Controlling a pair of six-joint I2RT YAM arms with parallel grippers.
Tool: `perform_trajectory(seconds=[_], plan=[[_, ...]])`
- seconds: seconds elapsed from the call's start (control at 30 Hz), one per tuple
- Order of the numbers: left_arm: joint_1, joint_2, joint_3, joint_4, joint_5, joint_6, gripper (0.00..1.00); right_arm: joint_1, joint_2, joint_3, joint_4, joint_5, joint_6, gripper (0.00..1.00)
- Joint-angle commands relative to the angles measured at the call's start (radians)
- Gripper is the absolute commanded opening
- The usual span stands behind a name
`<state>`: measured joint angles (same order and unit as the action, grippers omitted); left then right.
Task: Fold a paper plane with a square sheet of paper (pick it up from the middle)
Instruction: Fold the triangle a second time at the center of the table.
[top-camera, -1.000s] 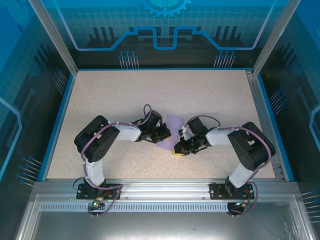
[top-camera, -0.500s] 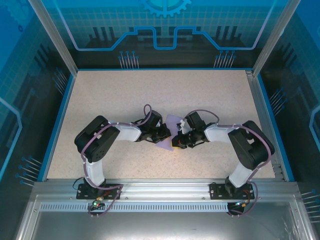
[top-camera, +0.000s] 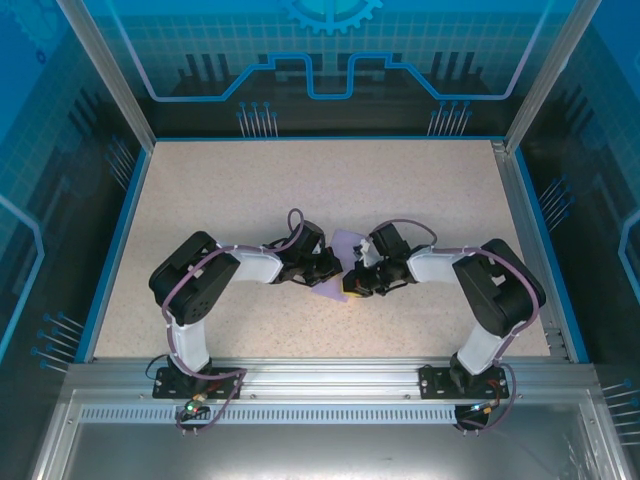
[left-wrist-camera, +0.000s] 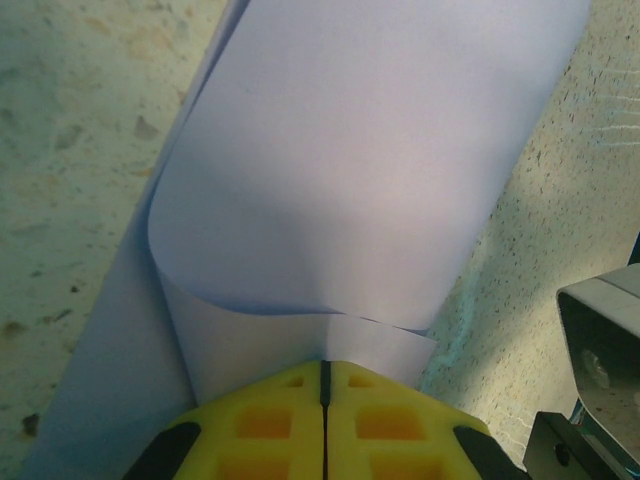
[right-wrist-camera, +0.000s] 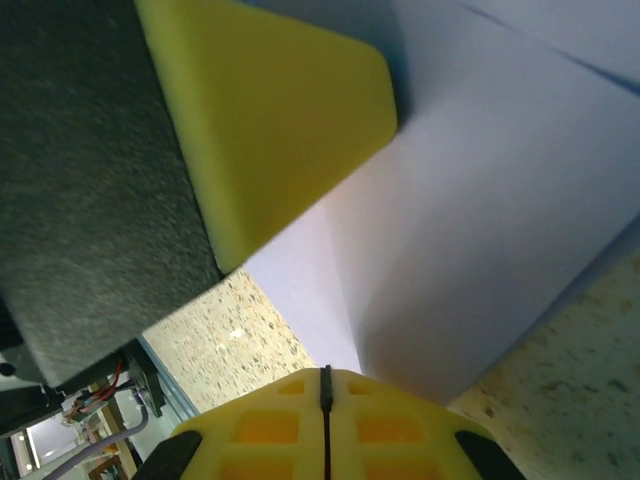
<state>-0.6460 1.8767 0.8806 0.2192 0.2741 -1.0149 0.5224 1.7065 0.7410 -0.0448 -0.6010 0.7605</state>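
Square sheet of paper (top-camera: 346, 246): pale lavender, at mid-table, partly raised off the speckled table (top-camera: 200, 200) and wedged between the two gripper heads. Only two small patches of it show from above, one on the far side of the grippers and one on the near side.

Left wrist view: the sheet (left-wrist-camera: 370, 160) curls over itself in a loose roll, with no sharp crease there. Its lower edge runs straight into the left gripper (left-wrist-camera: 325, 372). The yellow tips are pressed together with only a thin seam between them, and they press down on the paper.

Right wrist view: the sheet (right-wrist-camera: 480, 230) rises as a slanted wall with a soft fold line that narrows down to the right gripper (right-wrist-camera: 325, 378). Its tips are likewise closed tight, with the paper under them. The left gripper's yellow pad (right-wrist-camera: 270, 120) sits just above, touching the paper.

From above, the left gripper (top-camera: 335, 270) and right gripper (top-camera: 352, 284) are nearly nose to nose.
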Motion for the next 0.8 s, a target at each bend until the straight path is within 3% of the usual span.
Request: perform_trajectory(seconds=[0.0,0.23,0.77], plan=[[-0.022,0.013,-0.029,-0.107,-0.021,0.018,0.06,-0.005,0.037,0.034,0.013,0.018,0.020,0.07],[-0.021,0.013,-0.020,-0.112,-0.023,0.026,0.08,-0.006,0.137,0.034,-0.037,0.045,-0.016,0.01],[0.085,0.002,0.020,-0.119,-0.022,0.134,0.10,-0.007,0.137,0.024,-0.127,0.089,-0.078,0.00]])
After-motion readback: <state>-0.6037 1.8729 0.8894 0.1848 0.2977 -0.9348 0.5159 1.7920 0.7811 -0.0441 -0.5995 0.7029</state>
